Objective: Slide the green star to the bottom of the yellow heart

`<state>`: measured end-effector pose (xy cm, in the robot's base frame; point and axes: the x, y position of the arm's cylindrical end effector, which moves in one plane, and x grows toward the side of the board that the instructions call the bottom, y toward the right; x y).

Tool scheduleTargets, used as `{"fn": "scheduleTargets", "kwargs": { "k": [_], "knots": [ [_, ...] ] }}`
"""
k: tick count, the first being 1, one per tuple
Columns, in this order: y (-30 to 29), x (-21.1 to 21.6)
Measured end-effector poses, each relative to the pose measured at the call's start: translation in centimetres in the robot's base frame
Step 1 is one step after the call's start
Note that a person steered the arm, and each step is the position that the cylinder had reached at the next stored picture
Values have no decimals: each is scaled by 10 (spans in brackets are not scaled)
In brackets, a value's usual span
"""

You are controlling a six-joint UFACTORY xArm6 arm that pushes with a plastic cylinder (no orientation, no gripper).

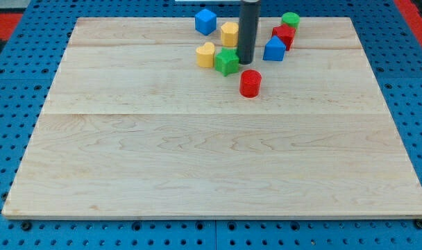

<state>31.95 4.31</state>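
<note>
The green star [226, 62] lies near the view's top centre, touching the right side of the yellow heart [206, 55]. My rod comes down from the view's top and my tip [246, 62] rests just to the right of the green star, close against it.
A yellow block [230, 33] and a blue cube [205, 21] lie above the heart. A blue block [274, 49], a red block [284, 35] and a green cylinder [290, 20] lie to the tip's right. A red cylinder [250, 82] stands below the tip. The wooden board [197, 153] sits on a blue pegboard.
</note>
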Motion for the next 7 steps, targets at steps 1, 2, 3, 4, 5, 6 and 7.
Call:
{"fn": "scheduleTargets", "kwargs": {
  "k": [1,2,3,4,5,6,7],
  "knots": [
    [-23,0],
    [-33,-30],
    [-33,-15],
    [-54,1],
    [-78,6],
    [-93,-9],
    [-103,-32]
  ]
}}
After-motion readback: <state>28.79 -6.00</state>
